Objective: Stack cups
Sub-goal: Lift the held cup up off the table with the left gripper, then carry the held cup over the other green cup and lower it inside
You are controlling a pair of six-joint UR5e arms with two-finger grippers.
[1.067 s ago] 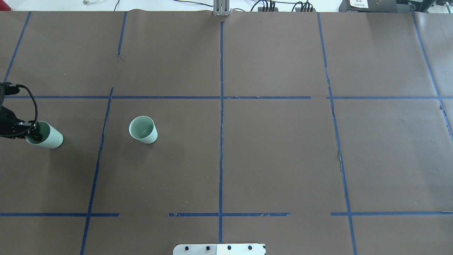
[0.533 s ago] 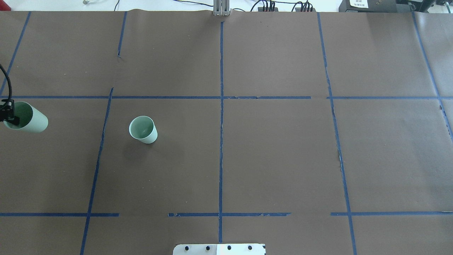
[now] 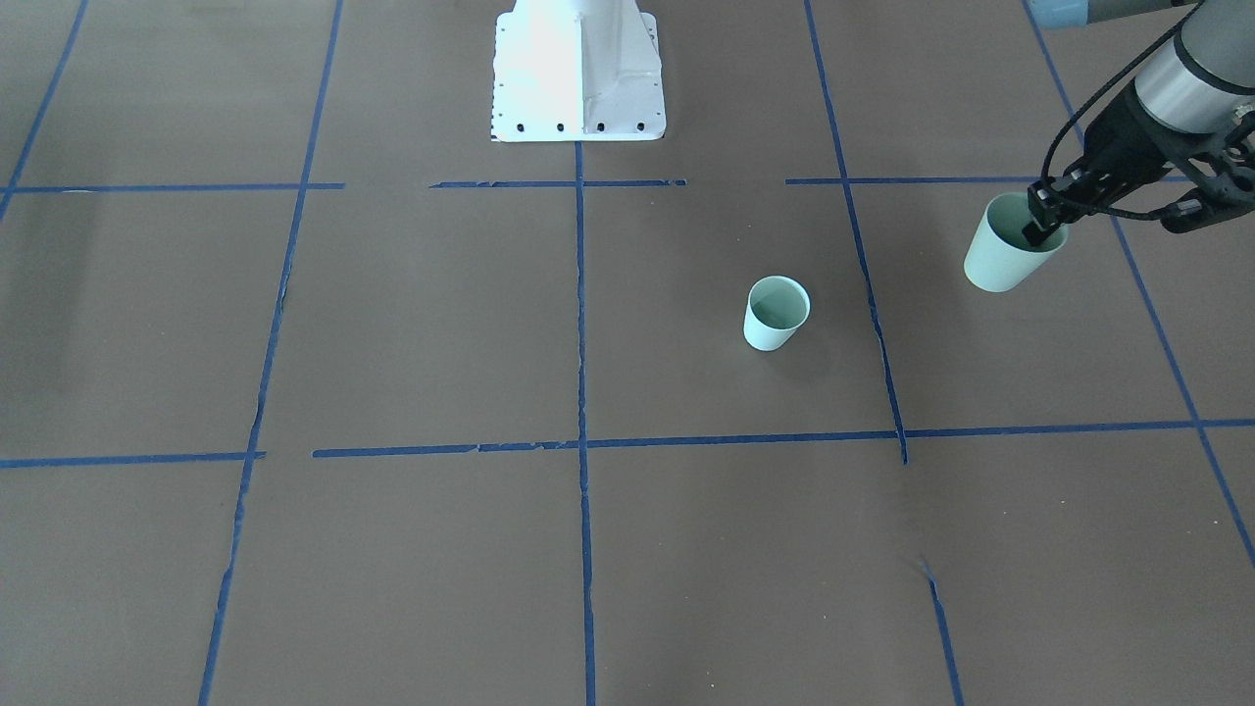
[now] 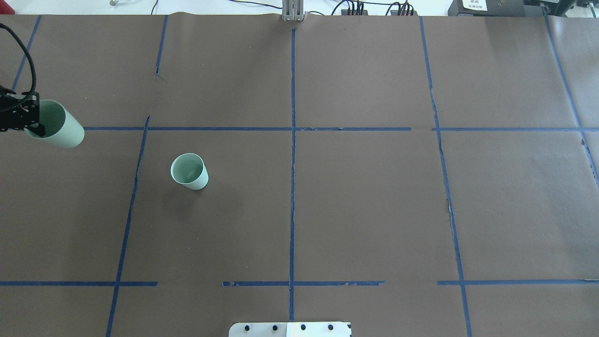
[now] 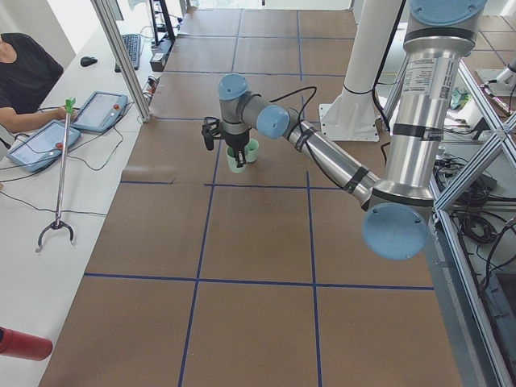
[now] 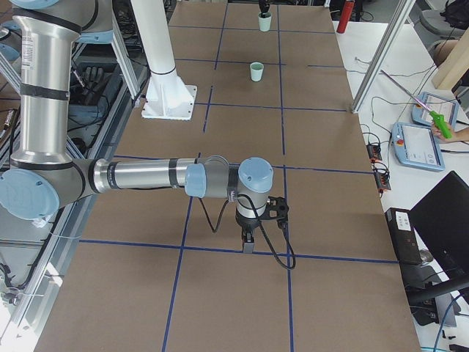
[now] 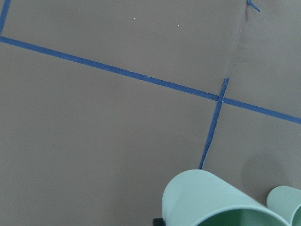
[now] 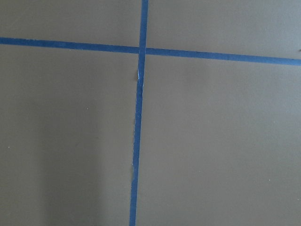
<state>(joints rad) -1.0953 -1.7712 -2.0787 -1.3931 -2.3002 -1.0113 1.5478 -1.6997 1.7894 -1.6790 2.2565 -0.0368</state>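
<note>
**A:** While the left tool [image 3: 1039, 222] pinches the lifted cup [image 3: 1002, 263] by its wall, one finger inside the rim, what counts most?

**B:** Levelling it, I'd say. Carry it across the blue tape [image 3: 869, 294] to the standing cup [image 3: 776, 316], which sits upright on the counter [image 3: 392, 324], well off to the tool's side. Centre base over mouth, lower straight, and let go only once it has nested.

**A:** Any writing?

**B:** None on either cup; both are plain mint. Far off, the right tool [image 6: 249, 239] hangs over the counter. Whether it is spread or pressed together, I cannot tell.
</note>
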